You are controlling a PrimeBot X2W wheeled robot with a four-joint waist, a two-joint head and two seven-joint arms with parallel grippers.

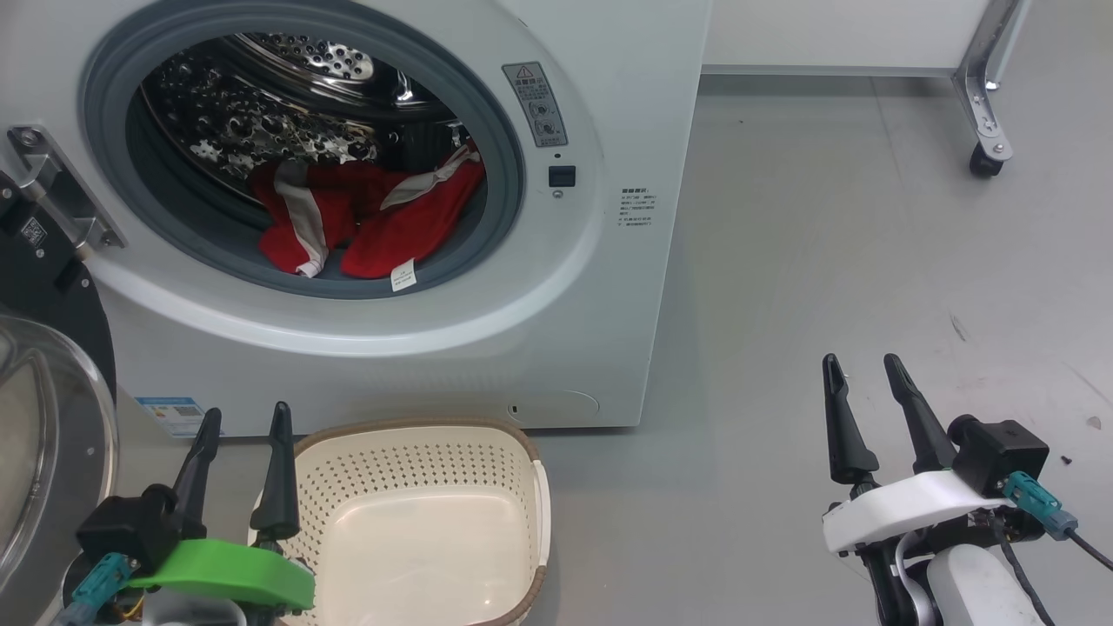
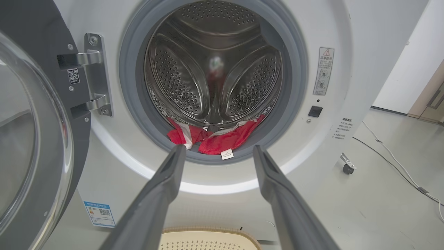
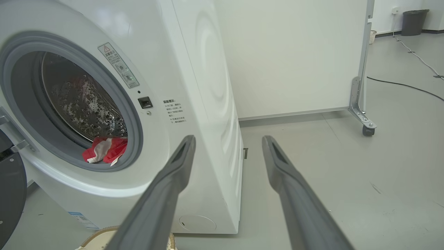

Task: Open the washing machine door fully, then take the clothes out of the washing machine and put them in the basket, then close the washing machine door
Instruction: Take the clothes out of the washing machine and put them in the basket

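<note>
Washer door open wide, red clothes in drum, cream basket on flr.

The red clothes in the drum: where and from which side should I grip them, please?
Probably the front edge of the red clothes, by the white label tag, where fabric lies nearest the drum mouth. Come straight in from the front; the open left pincer points there.

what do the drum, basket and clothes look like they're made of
Drum: likely stainless steel, polished; it mirrors light and has punched holes.
Basket: seems moulded plastic, cream, smooth with a slight sheen, perforated walls, brown woven-look rim.
Clothes: soft fabric, red with white panels, creased and slumped; fibre can't be told.
</note>
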